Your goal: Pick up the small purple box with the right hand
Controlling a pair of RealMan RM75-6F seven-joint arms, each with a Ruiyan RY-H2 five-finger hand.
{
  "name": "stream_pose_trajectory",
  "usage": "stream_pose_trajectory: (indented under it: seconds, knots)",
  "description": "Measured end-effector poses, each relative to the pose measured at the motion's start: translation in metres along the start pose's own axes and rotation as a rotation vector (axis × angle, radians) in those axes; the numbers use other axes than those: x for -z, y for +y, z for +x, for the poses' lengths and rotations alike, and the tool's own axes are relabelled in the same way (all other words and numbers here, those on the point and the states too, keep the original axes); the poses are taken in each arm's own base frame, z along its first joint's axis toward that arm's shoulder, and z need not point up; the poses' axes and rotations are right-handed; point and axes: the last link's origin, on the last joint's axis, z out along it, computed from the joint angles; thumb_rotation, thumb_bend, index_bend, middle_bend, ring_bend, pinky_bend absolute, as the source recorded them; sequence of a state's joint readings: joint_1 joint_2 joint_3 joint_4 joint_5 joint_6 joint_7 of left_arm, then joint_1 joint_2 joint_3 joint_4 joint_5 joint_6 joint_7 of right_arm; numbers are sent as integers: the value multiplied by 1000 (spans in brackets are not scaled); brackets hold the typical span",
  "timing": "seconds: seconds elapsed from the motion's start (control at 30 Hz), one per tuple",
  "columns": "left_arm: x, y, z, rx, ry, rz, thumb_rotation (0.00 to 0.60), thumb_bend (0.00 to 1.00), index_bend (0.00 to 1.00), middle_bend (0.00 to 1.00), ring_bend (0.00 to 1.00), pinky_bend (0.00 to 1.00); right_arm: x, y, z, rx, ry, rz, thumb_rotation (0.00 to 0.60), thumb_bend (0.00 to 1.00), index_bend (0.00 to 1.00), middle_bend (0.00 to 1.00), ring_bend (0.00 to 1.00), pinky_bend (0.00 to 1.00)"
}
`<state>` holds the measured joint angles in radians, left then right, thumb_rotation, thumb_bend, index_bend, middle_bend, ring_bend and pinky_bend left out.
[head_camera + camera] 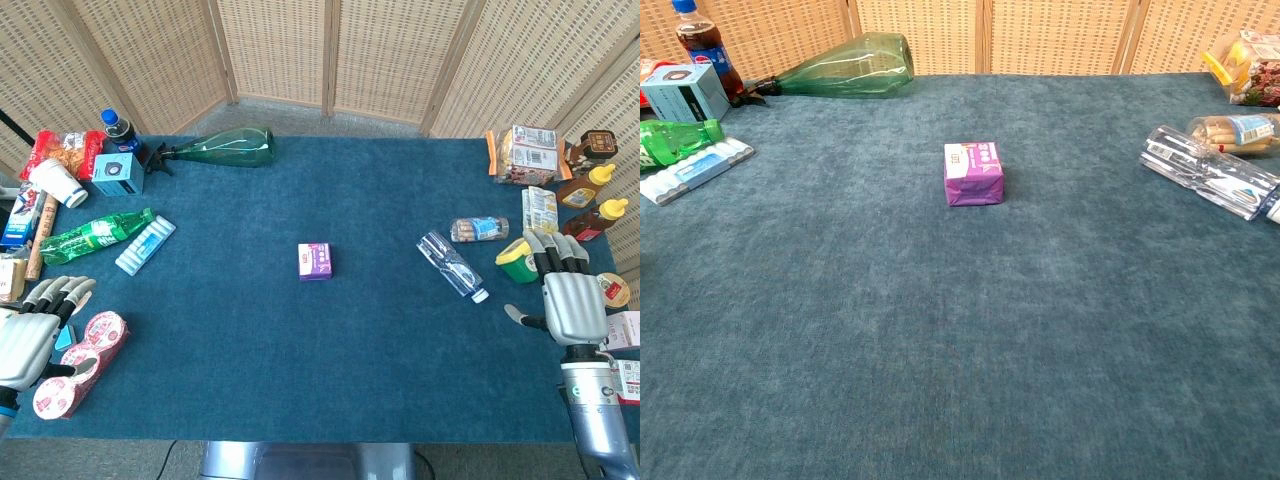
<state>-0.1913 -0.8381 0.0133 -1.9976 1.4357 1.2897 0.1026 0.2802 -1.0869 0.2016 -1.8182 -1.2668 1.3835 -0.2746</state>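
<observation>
The small purple box lies flat near the middle of the blue table cloth; the chest view shows the box with a white label on top. My right hand hovers above the right table edge, far to the right of the box, fingers apart and holding nothing. My left hand hovers above the left edge, fingers spread, empty. Neither hand appears in the chest view.
A clear water bottle and a snack tube lie between my right hand and the box. A yellow cup, sauce bottles and packets crowd the right edge. Green bottles, a pink pack and boxes fill the left.
</observation>
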Motion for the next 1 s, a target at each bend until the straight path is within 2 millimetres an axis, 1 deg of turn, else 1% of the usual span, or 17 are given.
stream_pose_trajectory:
  seconds: [0.4, 0.53, 0.63, 0.73, 1.0]
  knots:
    - [1, 5, 1, -2, 12, -28, 600, 128, 97, 0, 0, 0, 4, 0, -2, -21, -16, 10, 596, 0, 0, 0, 0, 0]
    - [1, 7, 2, 0, 16, -36, 600, 126, 96, 0, 0, 0, 4, -4, -1, -37, -26, 33, 596, 0, 0, 0, 0, 0]
    - [2, 9, 3, 0, 21, -46, 600, 126, 96, 0, 0, 0, 1, -12, -1, -72, -45, 66, 596, 0, 0, 0, 0, 0]
    - [4, 12, 4, 8, 22, -61, 600, 129, 96, 0, 0, 0, -3, -25, -4, -124, -80, 121, 595, 0, 0, 0, 0, 0]
    - [9, 17, 8, 31, 25, -98, 600, 128, 96, 0, 0, 0, -27, -75, -13, -180, -154, 288, 596, 0, 0, 0, 0, 0]
